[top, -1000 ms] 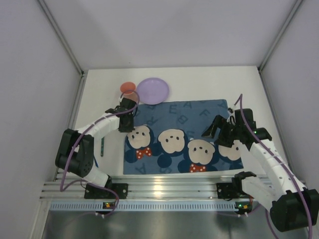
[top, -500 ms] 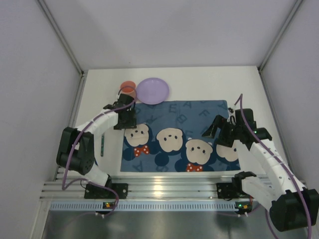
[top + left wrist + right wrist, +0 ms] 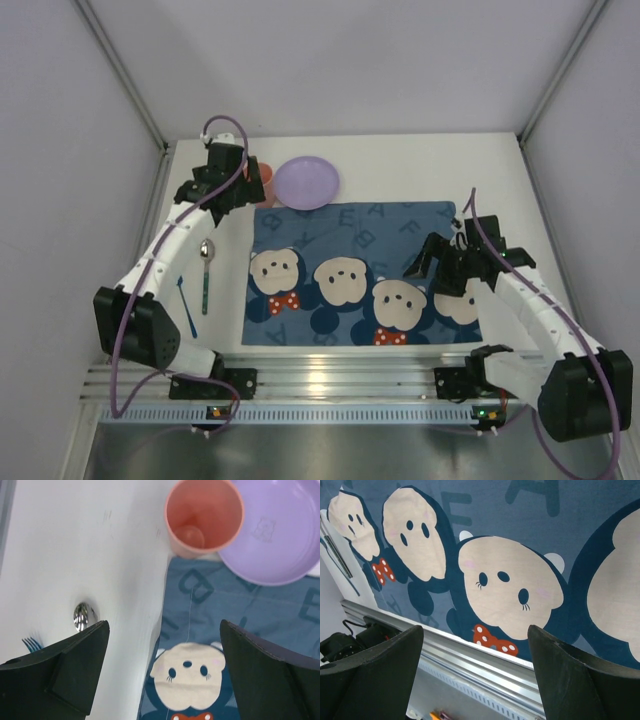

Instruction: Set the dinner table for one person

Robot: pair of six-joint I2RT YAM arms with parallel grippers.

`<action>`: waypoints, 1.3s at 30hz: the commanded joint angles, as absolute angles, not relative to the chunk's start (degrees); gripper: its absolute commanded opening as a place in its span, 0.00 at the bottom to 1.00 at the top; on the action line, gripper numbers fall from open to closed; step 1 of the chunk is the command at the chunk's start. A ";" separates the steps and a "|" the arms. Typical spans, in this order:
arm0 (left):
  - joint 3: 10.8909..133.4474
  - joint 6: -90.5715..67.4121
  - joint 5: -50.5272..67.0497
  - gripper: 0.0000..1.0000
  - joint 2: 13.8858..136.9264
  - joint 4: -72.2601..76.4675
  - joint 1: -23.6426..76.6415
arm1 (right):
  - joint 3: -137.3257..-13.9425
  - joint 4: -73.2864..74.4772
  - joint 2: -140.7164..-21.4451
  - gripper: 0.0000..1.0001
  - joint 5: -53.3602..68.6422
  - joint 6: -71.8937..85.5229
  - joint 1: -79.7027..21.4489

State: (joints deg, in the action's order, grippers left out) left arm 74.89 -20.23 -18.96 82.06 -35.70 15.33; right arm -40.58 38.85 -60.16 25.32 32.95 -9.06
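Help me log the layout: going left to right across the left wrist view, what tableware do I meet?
blue fork → spoon → pink cup → purple plate

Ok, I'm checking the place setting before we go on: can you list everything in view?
dinner table: 1, white, under everything
placemat: 1, blue with cartoon mice, mid-table
plate: 1, purple, overlapping placemat's far edge
cup: 1, salmon, upright, left of plate
spoon: 1, silver bowl, left of placemat
fork: 1, blue, left of spoon
rail: 1, aluminium, near edge
left gripper: 1, black, open, by cup
right gripper: 1, black, open, over placemat's right side
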 commanded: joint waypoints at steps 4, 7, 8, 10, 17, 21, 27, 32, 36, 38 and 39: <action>86.91 -22.32 -18.37 0.97 93.33 -32.87 10.82 | -43.42 36.47 -61.70 0.85 25.84 31.11 -8.09; 91.66 -22.85 -18.11 0.96 99.21 -33.57 9.76 | -43.50 36.56 -62.05 0.85 25.23 30.67 -8.00; 92.63 -22.94 -18.02 0.96 100.71 -33.66 9.49 | -43.68 36.56 -62.14 0.85 25.05 30.59 -7.82; 94.57 -23.11 -17.93 0.95 103.95 -33.49 8.88 | -44.20 36.65 -62.66 0.85 24.87 30.06 -7.47; 99.57 -23.55 -14.95 0.78 111.88 -33.66 6.95 | -46.23 36.74 -66.00 0.85 24.87 28.39 -5.45; 102.29 -23.64 -12.23 0.41 114.61 -33.93 5.72 | -47.02 36.65 -67.85 0.84 24.96 27.86 -4.66; 108.52 -22.59 -9.50 0.00 116.80 -34.54 5.62 | -47.37 36.56 -69.17 0.84 24.87 27.51 -4.13; 113.98 -22.41 -8.00 0.00 113.74 -36.21 6.67 | -51.41 37.79 -67.77 0.84 24.53 28.12 -4.04; 115.66 -20.31 -9.23 0.00 108.91 -37.09 10.18 | -61.13 40.95 -67.76 0.84 23.73 28.83 -4.83; 115.66 -18.81 -10.19 0.00 106.44 -38.40 13.43 | -65.02 42.70 -68.38 0.84 23.29 29.18 -6.23; 115.58 -18.29 -10.72 0.00 105.74 -38.93 14.84 | -68.69 43.15 -68.99 0.85 23.29 29.35 -6.85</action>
